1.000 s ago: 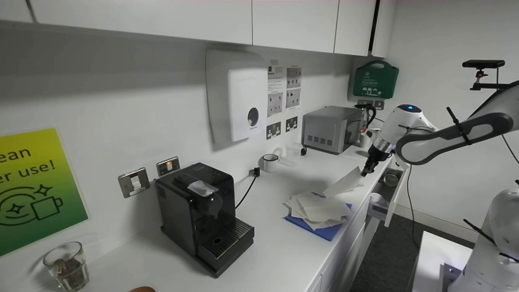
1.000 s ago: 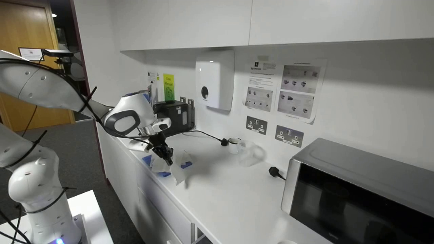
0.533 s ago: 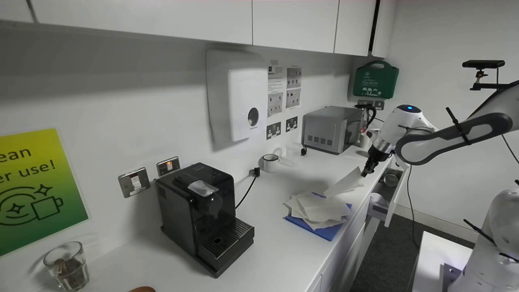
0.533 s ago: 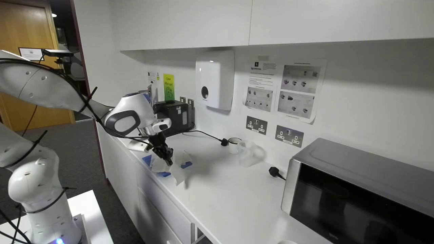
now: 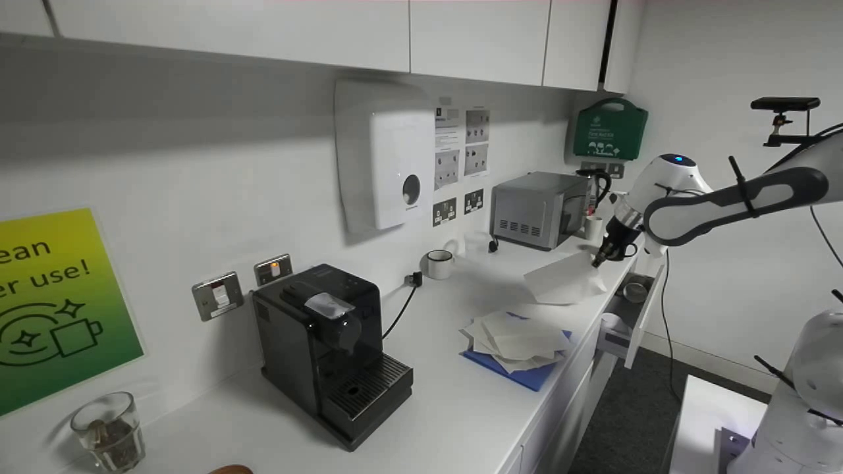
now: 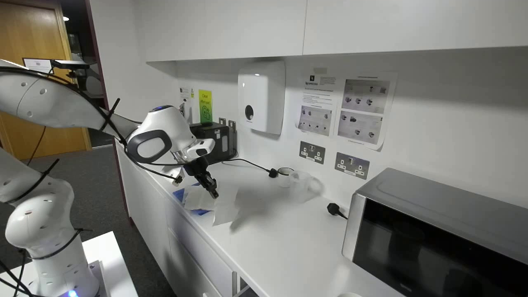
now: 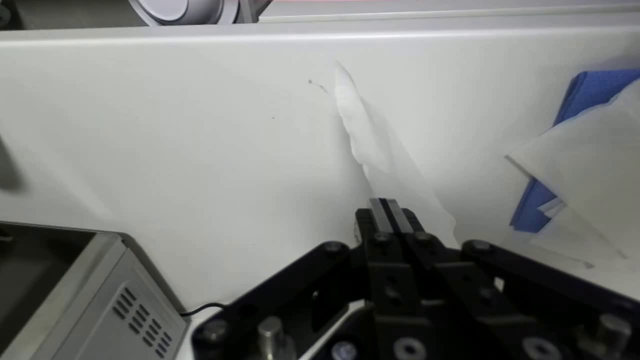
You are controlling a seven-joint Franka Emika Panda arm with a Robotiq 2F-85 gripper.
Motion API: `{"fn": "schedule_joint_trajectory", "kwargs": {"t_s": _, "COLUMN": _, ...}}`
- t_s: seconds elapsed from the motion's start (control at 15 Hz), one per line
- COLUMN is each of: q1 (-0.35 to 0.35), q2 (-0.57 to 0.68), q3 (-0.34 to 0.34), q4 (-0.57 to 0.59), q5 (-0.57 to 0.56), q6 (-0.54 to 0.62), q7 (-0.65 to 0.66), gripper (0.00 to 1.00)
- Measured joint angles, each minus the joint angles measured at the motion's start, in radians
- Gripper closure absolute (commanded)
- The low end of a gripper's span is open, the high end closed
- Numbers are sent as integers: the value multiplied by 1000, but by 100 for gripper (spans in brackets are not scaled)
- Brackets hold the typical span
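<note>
White sheet (image 5: 561,280) pinched between the fingertips (image 7: 378,216) of the gripper (image 7: 384,202)

The fingertips are pressed together, with an edge of the sheet apparently caught between them. In both exterior views it is held out over the white counter (image 5: 454,415); whether its lower edge touches the surface cannot be told. With the wrist view read as a clock centred on the fingertips, the sheet is seen to run up between eleven and twelve. A pile of similar sheets (image 7: 600,170), laid on a blue cloth (image 7: 592,94), is found near three, the microwave (image 7: 105,305) just past eight, and the open drawer (image 7: 75,12) at ten.

By judgement, next to no weight is carried. The sheet looks thin and soft: one edge is seen curled over, so little stiffness can be expected, and it could easily be creased or torn. It should not be very slippery, though a shallow pinch might let it slide. It is best taken by a corner or edge, with a good margin drawn in between the fingertips and a light squeeze applied.
</note>
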Motion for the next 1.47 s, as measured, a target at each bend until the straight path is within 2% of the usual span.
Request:
{"fn": "schedule_joint_trajectory", "kwargs": {"t_s": 0.4, "q1": -69, "q2": 3, "q3": -68, "q4": 57, "q5": 31, "q6": 0, "q7": 4, "gripper": 100}}
{"fn": "schedule_joint_trajectory", "kwargs": {"t_s": 0.8, "q1": -106, "q2": 65, "q3": -101, "q4": 115, "q5": 35, "q6": 0, "q7": 18, "gripper": 100}}
{"fn": "schedule_joint_trajectory", "kwargs": {"t_s": 1.47, "q1": -120, "q2": 178, "q3": -164, "q4": 239, "q5": 62, "q6": 0, "q7": 19, "gripper": 100}}
